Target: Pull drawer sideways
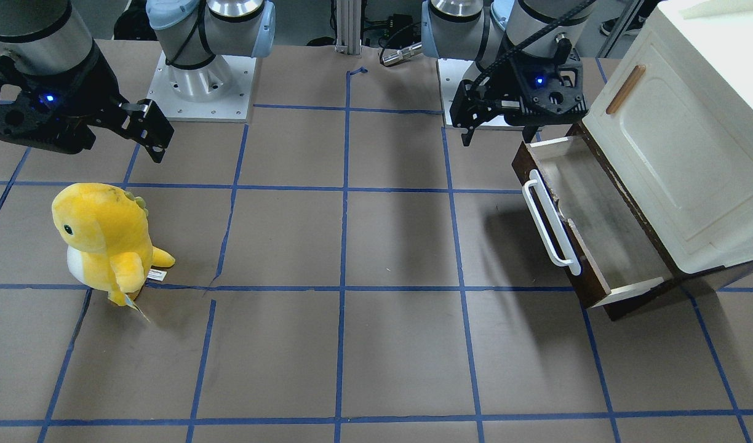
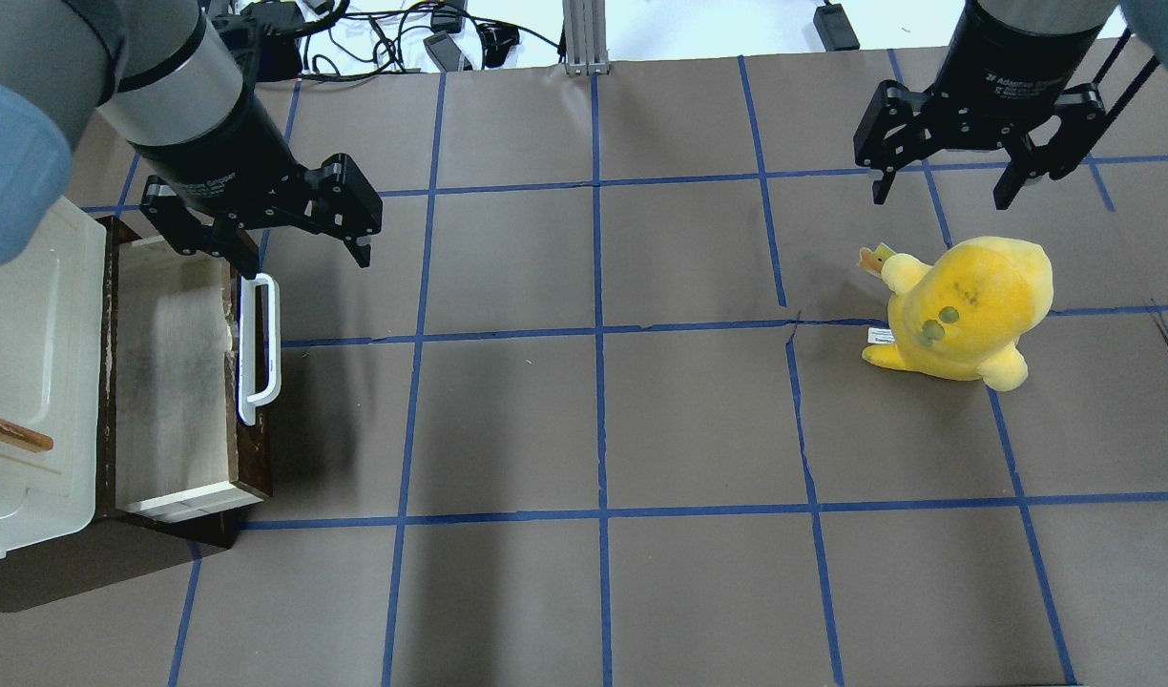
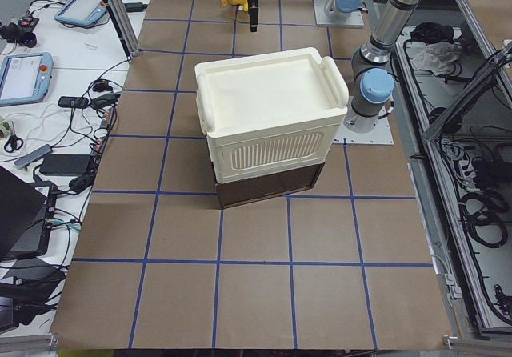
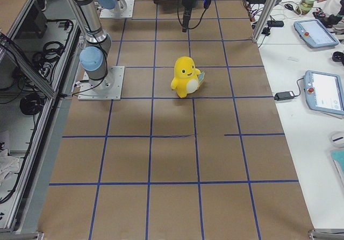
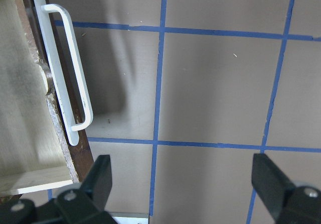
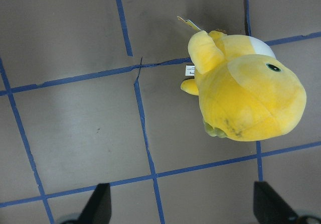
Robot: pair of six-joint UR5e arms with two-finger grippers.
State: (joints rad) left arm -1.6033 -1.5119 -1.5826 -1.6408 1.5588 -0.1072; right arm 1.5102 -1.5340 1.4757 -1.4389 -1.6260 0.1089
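Note:
The dark brown drawer [image 1: 604, 246] with a white bar handle [image 1: 550, 224] stands pulled out from under the cream-white cabinet [image 1: 678, 141], showing its pale, empty inside. It also shows in the overhead view [image 2: 169, 372], with its handle [image 2: 260, 348]. My left gripper [image 2: 302, 253] hangs open and empty above the handle's end nearest the robot's base, touching nothing. In the left wrist view the handle [image 5: 67, 78] lies at the left and the open fingers [image 5: 98, 176] frame bare table. My right gripper [image 2: 939, 196] is open and empty, far off.
A yellow plush dinosaur [image 2: 966, 305] stands on the brown table below my right gripper, and takes up the upper right part of the right wrist view [image 6: 246, 93]. The cabinet door carries a small wooden handle [image 1: 625, 89]. Blue tape lines grid the table. The arm bases [image 1: 201, 80] sit at the robot's edge.

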